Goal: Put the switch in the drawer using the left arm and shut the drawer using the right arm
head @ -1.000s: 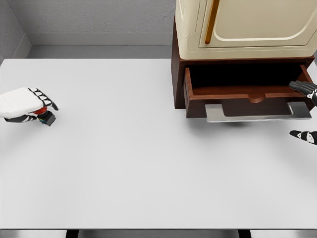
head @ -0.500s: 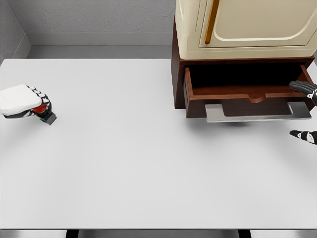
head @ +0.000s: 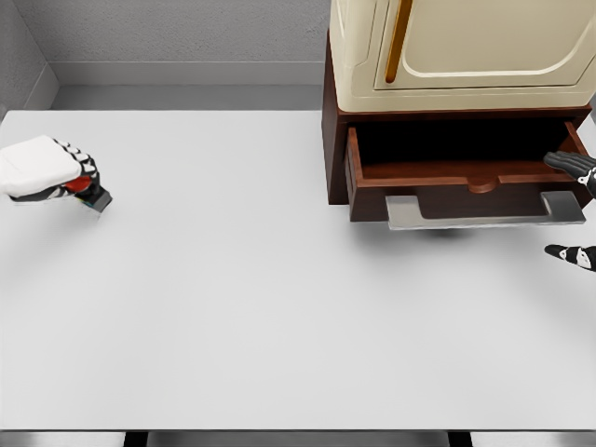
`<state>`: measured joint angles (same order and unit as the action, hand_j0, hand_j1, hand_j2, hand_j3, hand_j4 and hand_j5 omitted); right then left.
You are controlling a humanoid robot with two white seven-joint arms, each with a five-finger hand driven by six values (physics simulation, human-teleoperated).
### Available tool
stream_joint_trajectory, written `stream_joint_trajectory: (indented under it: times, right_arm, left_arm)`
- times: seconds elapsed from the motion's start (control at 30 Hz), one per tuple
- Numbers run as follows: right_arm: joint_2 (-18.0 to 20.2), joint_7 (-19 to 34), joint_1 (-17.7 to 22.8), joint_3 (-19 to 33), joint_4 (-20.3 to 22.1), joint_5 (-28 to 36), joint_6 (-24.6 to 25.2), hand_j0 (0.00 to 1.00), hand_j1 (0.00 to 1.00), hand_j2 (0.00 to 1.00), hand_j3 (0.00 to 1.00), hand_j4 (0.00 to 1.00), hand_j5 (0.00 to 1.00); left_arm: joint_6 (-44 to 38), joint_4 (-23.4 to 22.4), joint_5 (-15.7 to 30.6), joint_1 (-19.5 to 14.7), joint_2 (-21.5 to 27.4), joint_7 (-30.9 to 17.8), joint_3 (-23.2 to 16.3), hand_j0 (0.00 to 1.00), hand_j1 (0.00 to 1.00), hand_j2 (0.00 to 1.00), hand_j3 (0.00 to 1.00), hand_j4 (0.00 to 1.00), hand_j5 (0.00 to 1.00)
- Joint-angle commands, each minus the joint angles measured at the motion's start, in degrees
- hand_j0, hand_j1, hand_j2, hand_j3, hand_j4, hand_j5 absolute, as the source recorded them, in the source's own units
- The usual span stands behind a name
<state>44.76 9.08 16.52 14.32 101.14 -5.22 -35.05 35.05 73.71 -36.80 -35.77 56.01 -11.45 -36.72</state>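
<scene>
At the table's far left my left hand (head: 67, 179) is shut on the switch (head: 91, 194), a small dark block with a red button, and holds it just above the white table (head: 242, 298). The drawer (head: 466, 177) of the dark wooden cabinet stands pulled out at the right, with a grey metal handle (head: 484, 210) along its front. Only the fingertips of my right hand (head: 575, 209) show at the right edge, spread beside the drawer's right end and holding nothing.
A cream cabinet with a brass handle (head: 399, 42) sits on top of the wooden drawer unit (head: 333, 140). Grey walls close off the back and the left side of the table.
My left hand has closed on the switch and lifted it up and slightly right off the table. The right hand has not moved.
</scene>
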Motion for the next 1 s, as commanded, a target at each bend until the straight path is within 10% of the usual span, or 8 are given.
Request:
stream_joint_trajectory:
  times: [0.0,0.97]
  right_arm:
    - [0.1,0.0,0.0,0.0,0.0,0.5,0.1,1.0,1.0,1.0,1.0,1.0,1.0]
    - [0.0,0.0,0.0,0.0,0.0,0.5,0.1,1.0,1.0,1.0,1.0,1.0,1.0]
  left_arm:
    - [-0.1,0.2,0.3,-0.1,-0.8,0.0,0.0,0.46,0.46,0.46,0.46,0.46,0.46]
    - [-0.1,13.6,1.6,-9.8,-9.3,0.1,-2.3,0.46,0.46,0.46,0.46,0.46,0.46]
